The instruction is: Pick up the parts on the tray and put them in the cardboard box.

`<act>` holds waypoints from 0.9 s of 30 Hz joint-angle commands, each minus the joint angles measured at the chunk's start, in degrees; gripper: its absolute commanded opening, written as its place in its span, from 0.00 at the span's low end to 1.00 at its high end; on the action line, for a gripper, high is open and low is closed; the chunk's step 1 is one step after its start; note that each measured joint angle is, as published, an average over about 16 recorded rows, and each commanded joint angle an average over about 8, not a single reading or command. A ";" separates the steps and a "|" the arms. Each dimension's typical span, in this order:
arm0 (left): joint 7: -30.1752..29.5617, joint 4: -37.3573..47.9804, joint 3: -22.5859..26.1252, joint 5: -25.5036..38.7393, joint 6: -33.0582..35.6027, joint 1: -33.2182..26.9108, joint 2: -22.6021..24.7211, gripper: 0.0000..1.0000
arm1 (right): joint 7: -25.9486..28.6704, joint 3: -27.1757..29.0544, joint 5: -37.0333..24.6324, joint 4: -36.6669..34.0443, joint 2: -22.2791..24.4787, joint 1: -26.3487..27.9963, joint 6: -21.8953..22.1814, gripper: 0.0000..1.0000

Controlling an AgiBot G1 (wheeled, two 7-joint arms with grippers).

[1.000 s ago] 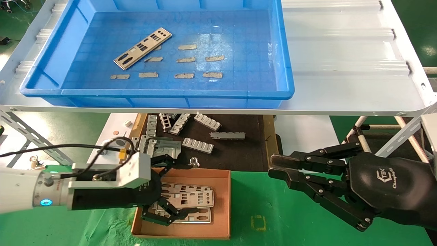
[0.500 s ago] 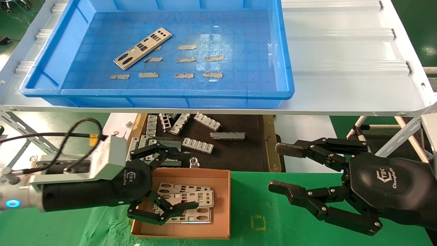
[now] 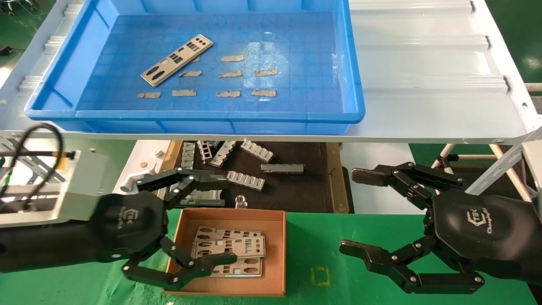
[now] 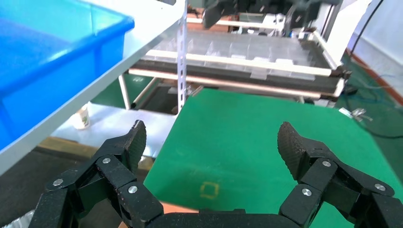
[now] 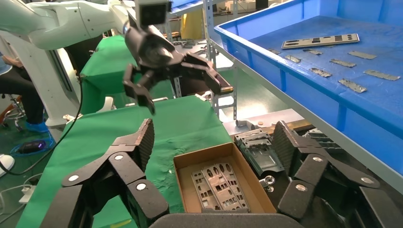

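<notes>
Hovering left end effector [image 3: 186,220] (spread wide) over cardboard box [image 3: 277,254] left rim.

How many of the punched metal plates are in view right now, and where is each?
4. One plate lies diagonally in the blue tray's left half. Three overlap in the cardboard box: top, middle, bottom. More may be hidden under that stack.

One plate [image 3: 177,60] lay in the tray [image 3: 355,84], three plates [image 3: 230,248] sat stacked in the cardboard box [image 3: 275,254], nine grey patches [image 3: 232,58] dotted the tray floor.
</notes>
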 commanded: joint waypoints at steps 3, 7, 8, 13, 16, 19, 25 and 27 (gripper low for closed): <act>-1.94 -2.00 -2.17 -1.64 1.04 1.06 -1.05 1.00 | 0.00 0.00 0.00 0.00 0.00 0.00 0.00 1.00; -3.89 -4.01 -4.34 -3.29 2.08 2.11 -2.11 1.00 | 0.00 0.00 0.00 0.00 0.00 0.00 0.00 1.00; -4.35 -4.48 -4.85 -3.68 2.32 2.36 -2.36 1.00 | 0.00 0.00 0.00 0.00 0.00 0.00 0.00 1.00; -6.07 -6.37 -6.86 -5.25 3.31 3.34 -3.34 1.00 | 0.00 0.00 0.00 -0.01 0.00 -0.01 0.01 1.00; -6.43 -6.87 -7.42 -5.72 3.60 3.61 -3.61 1.00 | 0.00 0.01 0.01 -0.01 0.01 -0.01 0.01 1.00; -6.46 -6.97 -7.54 -5.86 3.68 3.69 -3.68 1.00 | 0.00 0.01 0.01 -0.01 0.01 -0.02 0.02 1.00; -6.21 -6.60 -7.16 -5.54 3.48 3.52 -3.49 1.00 | 0.00 0.01 0.01 -0.01 0.01 -0.02 0.02 1.00; -6.15 -6.50 -7.06 -5.44 3.43 3.47 -3.43 1.00 | 0.00 0.01 0.01 -0.01 0.01 -0.02 0.02 1.00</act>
